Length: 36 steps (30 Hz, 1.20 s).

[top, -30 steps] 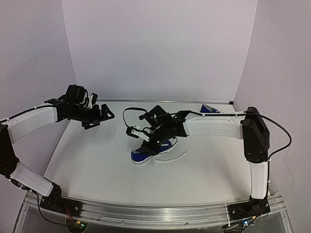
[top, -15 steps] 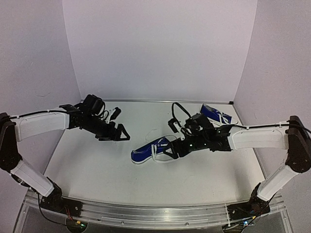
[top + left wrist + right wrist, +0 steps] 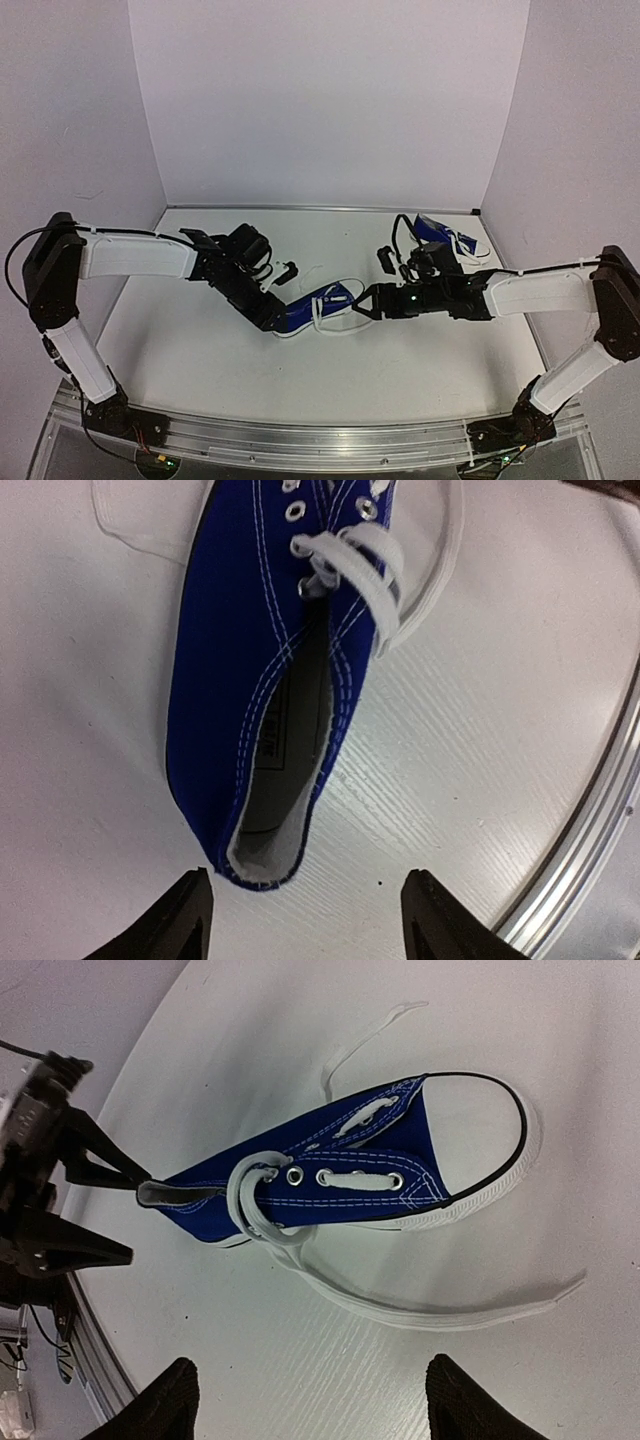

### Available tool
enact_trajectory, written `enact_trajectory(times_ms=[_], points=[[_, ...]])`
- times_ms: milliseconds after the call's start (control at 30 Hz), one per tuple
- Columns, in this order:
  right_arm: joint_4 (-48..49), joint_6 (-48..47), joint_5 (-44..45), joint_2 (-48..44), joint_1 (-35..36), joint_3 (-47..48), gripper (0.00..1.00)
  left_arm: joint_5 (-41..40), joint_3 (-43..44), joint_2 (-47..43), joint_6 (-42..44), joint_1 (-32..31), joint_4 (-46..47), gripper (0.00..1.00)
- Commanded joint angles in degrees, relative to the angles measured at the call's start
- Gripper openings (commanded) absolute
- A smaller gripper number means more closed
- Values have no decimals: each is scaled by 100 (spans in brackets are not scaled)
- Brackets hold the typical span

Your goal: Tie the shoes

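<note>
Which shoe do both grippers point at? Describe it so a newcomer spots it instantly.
On the white table, look at the centre, between the left gripper and the right gripper. The blue sneaker there trails loose white laces across the table; the other sneaker sits apart near the back right corner.

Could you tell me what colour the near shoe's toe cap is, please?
The toe cap is white; the right wrist view shows it best.
</note>
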Motion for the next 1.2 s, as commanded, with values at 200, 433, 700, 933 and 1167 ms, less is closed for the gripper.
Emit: enact_trajectory(times_ms=[200, 433, 700, 933, 1167], points=[[420, 177, -340, -319, -166, -250, 74, -333, 384, 613, 459, -177, 345, 26], [520, 192, -395, -259, -178, -330, 75, -415, 478, 461, 352, -219, 411, 23], [553, 200, -434, -258, -189, -373, 75, -521, 544, 491, 369, -238, 482, 49], [563, 220, -438, -284, -186, -412, 75, -105, 567, 432, 603, -386, 518, 64], [563, 221, -461, -306, -203, -441, 76, 152, 623, 469, 812, -391, 263, 81]])
